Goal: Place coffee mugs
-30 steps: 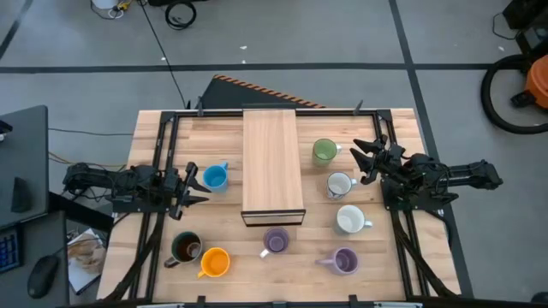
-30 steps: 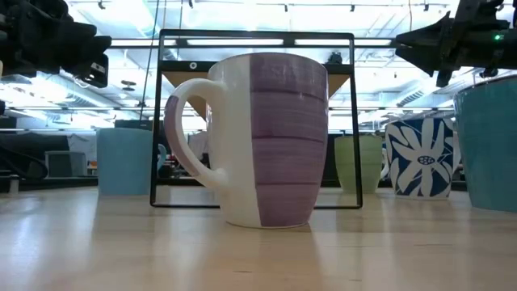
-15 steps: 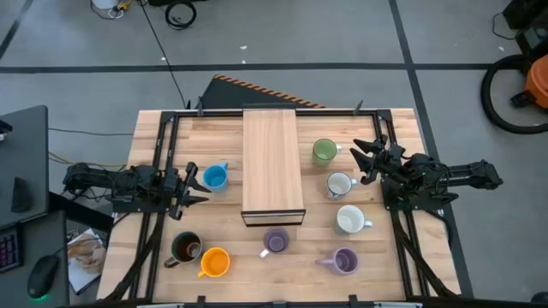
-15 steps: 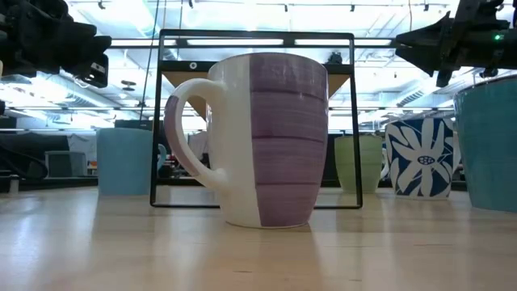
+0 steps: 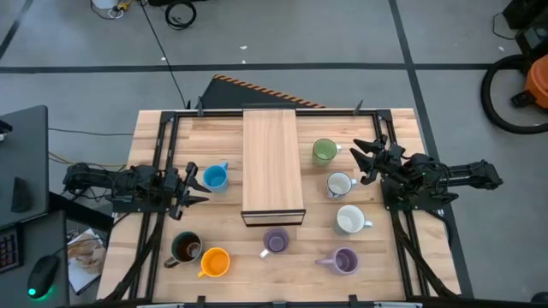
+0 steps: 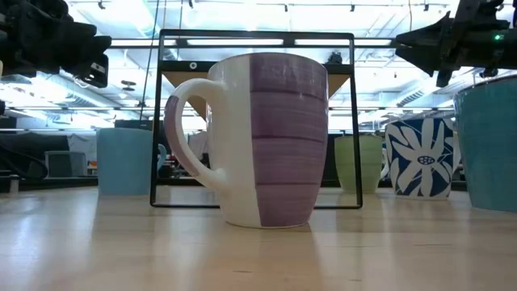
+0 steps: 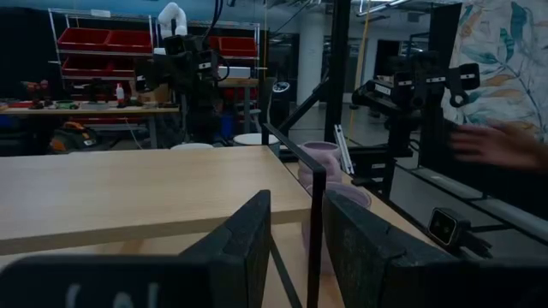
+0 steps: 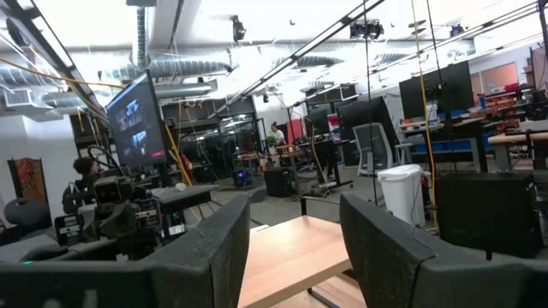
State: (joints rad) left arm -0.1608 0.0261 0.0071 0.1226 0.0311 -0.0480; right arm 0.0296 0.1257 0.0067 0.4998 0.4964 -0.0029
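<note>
Eight mugs stand upright on the wooden table in the high view. They are blue (image 5: pixel 214 177), green (image 5: pixel 324 152), two white (image 5: pixel 340 184) (image 5: pixel 349 219), dark brown (image 5: pixel 186 248), orange (image 5: pixel 214 261) and two lavender (image 5: pixel 276 240) (image 5: pixel 343 260). My left gripper (image 5: pixel 195 185) is open and hovers just left of the blue mug, touching nothing. My right gripper (image 5: pixel 360 162) is open above the table, right of the green mug and the upper white mug. The low view is filled by the nearer lavender mug (image 6: pixel 271 137). Both wrist views show open fingers (image 7: pixel 297 231) (image 8: pixel 295 239).
A raised wooden shelf (image 5: pixel 272 167) on a thin black frame (image 6: pixel 157 121) stands mid-table between the mug groups. Black rails (image 5: pixel 159 137) run along the table's left and right sides. A person's hand (image 7: pixel 505 145) shows beyond the table in the left wrist view.
</note>
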